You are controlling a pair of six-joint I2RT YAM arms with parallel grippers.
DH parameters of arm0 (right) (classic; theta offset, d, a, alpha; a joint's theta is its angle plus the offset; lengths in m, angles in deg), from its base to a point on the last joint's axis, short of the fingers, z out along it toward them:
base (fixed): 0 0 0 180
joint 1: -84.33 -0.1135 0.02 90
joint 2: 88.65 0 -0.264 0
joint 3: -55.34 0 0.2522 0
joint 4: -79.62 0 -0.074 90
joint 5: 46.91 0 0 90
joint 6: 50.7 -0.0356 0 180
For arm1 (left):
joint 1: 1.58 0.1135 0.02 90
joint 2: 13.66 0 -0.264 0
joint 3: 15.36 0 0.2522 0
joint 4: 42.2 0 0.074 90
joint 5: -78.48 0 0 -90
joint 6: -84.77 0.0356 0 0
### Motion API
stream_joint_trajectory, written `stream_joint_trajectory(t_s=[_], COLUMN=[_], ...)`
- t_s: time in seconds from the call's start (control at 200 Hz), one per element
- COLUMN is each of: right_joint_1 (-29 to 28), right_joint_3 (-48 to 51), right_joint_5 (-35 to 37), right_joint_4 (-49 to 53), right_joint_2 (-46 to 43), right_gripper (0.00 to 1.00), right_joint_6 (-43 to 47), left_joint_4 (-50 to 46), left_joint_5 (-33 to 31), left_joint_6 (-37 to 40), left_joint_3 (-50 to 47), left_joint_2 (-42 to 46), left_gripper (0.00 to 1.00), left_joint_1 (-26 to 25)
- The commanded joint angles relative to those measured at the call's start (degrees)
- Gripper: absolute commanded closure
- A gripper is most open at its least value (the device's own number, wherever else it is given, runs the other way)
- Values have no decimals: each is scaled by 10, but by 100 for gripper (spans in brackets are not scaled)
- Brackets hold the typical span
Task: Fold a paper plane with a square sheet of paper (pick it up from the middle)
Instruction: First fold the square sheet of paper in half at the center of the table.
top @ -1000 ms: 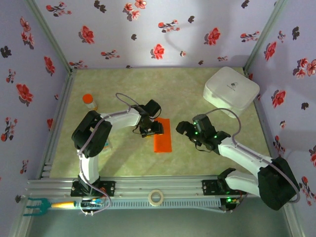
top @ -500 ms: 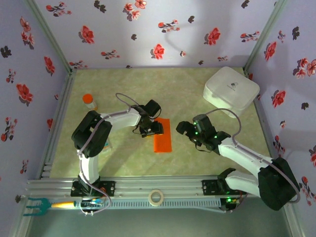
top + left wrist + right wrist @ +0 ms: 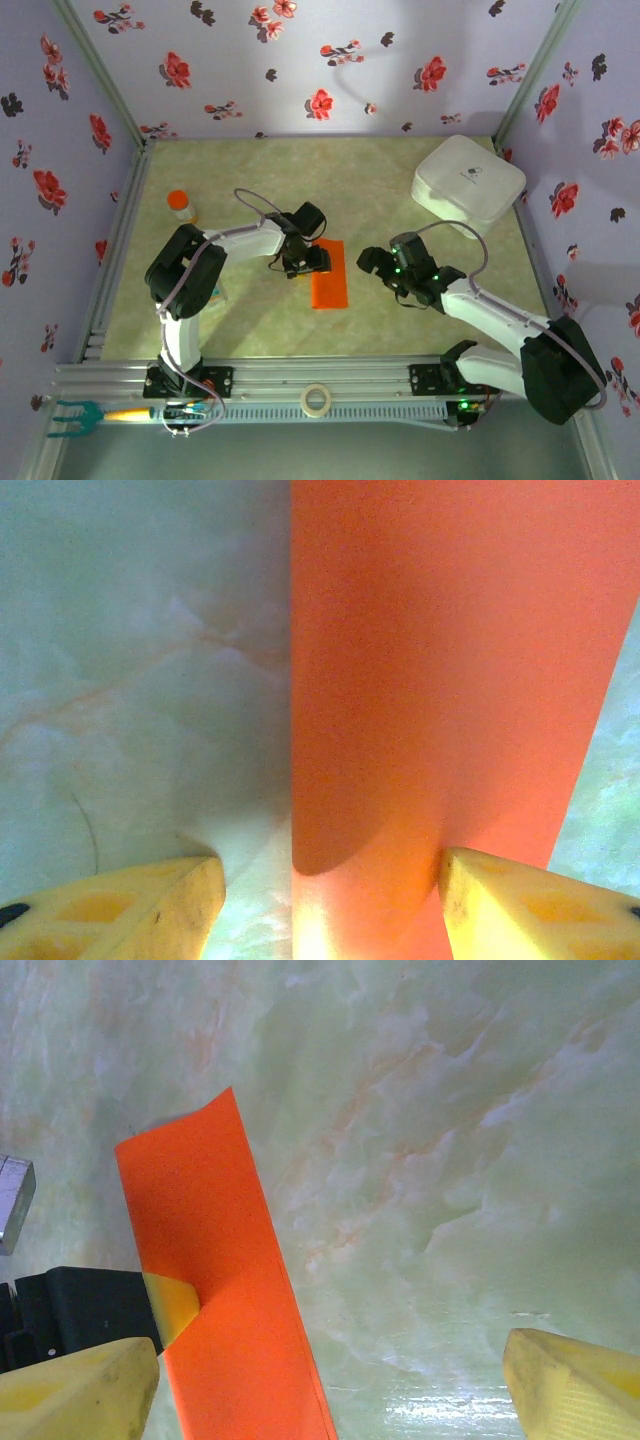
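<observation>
Remote session, folding cell: the square sheet of paper (image 3: 330, 282), already creased into a narrow orange-red strip, lies flat near the middle of the surface (image 3: 250, 170), between my two arms. My left gripper (image 3: 330, 872) sits low at the strip's long left edge, jaws apart, one yellow finger over the paper and the other over bare surface, with nothing clamped. My right gripper (image 3: 330, 1355) is poised near the strip's right side, also spread wide and empty. The danger I see is the paper skating or buckling. It is thin and the top looks slick, so a finger dragged sideways could shove the strip rather than lift its edge, or spring the crease open. The surface is pale green mock marble. A white case (image 3: 468, 180) stands at the far right corner, an orange-capped bottle (image 3: 181, 206) at the left and a tape roll (image 3: 317, 400) on the near rail. Lilac walls (image 3: 300, 60) printed with red and dark flowers close in the cell
</observation>
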Motion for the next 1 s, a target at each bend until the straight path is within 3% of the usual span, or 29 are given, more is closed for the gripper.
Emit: stream_joint_trajectory(t_s=[0.0, 0.995], right_joint_1=[3, 3], right_joint_3=[5, 1], right_joint_5=[-4, -5], right_joint_4=[-11, -10], right_joint_2=[7, 11], right_gripper=[11, 11], right_joint_6=[-5, -8], left_joint_4=[34, 1], left_joint_5=[-21, -41], left_joint_6=[10, 30], left_joint_3=[-31, -14], left_joint_2=[-63, -78], left_gripper=[38, 38], left_joint_1=[-6, -6])
